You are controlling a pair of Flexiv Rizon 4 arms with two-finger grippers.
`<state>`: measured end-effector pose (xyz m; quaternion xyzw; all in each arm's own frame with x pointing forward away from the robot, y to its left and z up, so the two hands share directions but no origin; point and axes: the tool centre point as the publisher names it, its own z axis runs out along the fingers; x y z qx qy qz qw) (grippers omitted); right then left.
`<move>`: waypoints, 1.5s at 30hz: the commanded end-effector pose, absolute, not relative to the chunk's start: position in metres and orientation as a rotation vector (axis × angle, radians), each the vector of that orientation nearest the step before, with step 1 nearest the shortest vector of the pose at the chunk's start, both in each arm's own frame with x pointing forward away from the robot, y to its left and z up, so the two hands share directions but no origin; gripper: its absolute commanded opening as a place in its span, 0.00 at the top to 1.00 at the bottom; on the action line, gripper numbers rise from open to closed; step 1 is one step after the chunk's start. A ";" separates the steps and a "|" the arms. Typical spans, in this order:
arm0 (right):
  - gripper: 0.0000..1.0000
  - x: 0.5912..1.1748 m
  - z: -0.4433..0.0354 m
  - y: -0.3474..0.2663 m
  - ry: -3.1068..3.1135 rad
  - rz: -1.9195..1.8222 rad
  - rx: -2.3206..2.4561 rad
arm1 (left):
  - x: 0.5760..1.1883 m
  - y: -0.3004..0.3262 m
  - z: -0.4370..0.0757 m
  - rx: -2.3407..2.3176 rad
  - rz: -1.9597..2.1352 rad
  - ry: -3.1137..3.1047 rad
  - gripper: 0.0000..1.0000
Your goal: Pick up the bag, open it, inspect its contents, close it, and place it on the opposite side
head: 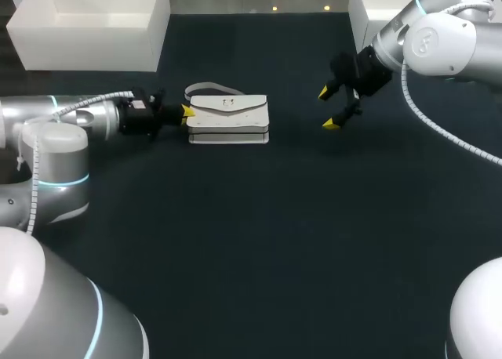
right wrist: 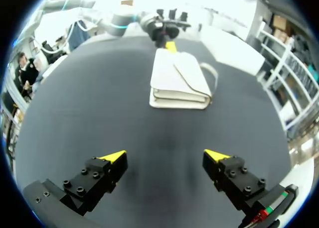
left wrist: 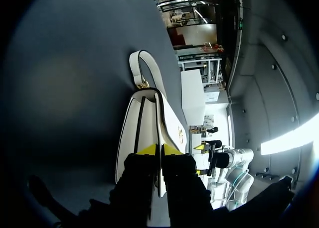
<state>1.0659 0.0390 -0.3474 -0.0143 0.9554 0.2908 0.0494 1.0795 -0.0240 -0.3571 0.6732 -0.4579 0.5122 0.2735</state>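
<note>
Head view: one white bag [head: 229, 118], lying flat on the dark worktop [head: 259, 233], left of the middle and in the far half; flap uppermost, with a small metal clasp on its far part; strap [head: 205, 88] looped on the worktop at the bag's far left corner. Left arm [head: 70, 120] entering from the left, low over the worktop; left claw [head: 187, 113] at the bag's left end, a yellow tip touching it. Right arm [head: 439, 38] entering from the far right corner; right claw [head: 330, 108] spread apart, holding nothing, raised over bare worktop well apart from the bag's right end.

Left wrist view: left claw [left wrist: 159, 149] closed on the bag [left wrist: 134, 133]; the two yellow tips stand close together with the thin dark-trimmed edge of the flap pinched between them; strap [left wrist: 142, 68] arching ahead at the bag's far end; right claw small in the distance past the bag.

Right wrist view: right claw [right wrist: 164, 157] wide open, only dark worktop between its tips; bag [right wrist: 177, 81] ahead of it, well apart, flap up; strap [right wrist: 213, 74] beside the bag; left claw [right wrist: 170, 45] at the bag's far end, touching it.
</note>
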 end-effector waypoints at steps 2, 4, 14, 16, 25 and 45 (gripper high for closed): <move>0.00 1.067 -0.348 0.038 2.912 0.890 -0.047 | 1.084 -0.042 -0.361 1.800 1.382 -1.235 1.00; 0.00 1.067 -0.348 0.038 2.912 0.890 -0.047 | 1.083 -0.049 -0.362 1.796 1.383 -1.241 1.00; 0.00 1.067 -0.348 0.038 2.912 0.890 -0.047 | 1.080 -0.064 -0.368 1.785 1.370 -1.227 1.00; 0.00 1.067 -0.348 0.038 2.912 0.890 -0.047 | 1.079 -0.063 -0.366 1.782 1.368 -1.228 0.62; 0.00 1.067 -0.348 0.038 2.912 0.890 -0.047 | 1.071 -0.049 -0.356 1.698 1.308 -1.301 0.55; 0.00 1.067 -0.348 0.038 2.912 0.890 -0.047 | 1.075 -0.045 -0.358 1.458 0.945 -1.456 0.66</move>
